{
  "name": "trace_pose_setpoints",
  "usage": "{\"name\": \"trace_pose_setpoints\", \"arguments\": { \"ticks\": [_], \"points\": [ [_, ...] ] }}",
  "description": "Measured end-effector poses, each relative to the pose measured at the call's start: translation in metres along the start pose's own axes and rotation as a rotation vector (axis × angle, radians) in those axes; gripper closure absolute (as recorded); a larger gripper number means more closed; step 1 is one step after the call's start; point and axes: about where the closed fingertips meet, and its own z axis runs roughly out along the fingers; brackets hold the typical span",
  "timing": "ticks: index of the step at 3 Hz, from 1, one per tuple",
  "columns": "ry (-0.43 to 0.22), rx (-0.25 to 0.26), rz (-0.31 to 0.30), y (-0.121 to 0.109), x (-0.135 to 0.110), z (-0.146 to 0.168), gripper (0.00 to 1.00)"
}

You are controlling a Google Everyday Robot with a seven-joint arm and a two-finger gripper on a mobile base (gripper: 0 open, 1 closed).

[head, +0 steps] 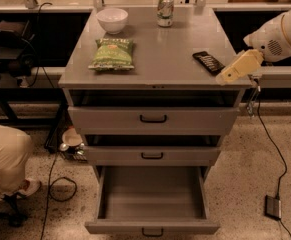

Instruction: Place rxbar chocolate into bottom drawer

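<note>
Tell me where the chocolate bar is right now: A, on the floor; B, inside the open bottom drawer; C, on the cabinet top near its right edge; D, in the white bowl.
C: the rxbar chocolate lies flat on the cabinet top, with the hand just to its right, and the open bottom drawer holds no bar.

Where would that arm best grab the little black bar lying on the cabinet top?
Likely from above, pinching the small flat black wrapped bar across its narrow width at mid-length: it lies flat and slantwise near the right front corner of the grey cabinet top. The tan end effector hovers just right of it.
</note>
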Motion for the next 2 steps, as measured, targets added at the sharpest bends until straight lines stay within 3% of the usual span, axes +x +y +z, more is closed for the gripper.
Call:
{"name": "trace_pose_setpoints", "arguments": {
  "ticks": [2],
  "points": [
    [-0.010, 0.007, 0.030, -0.0070, 0.0001, 0.0073, 0.00]
  ]
}}
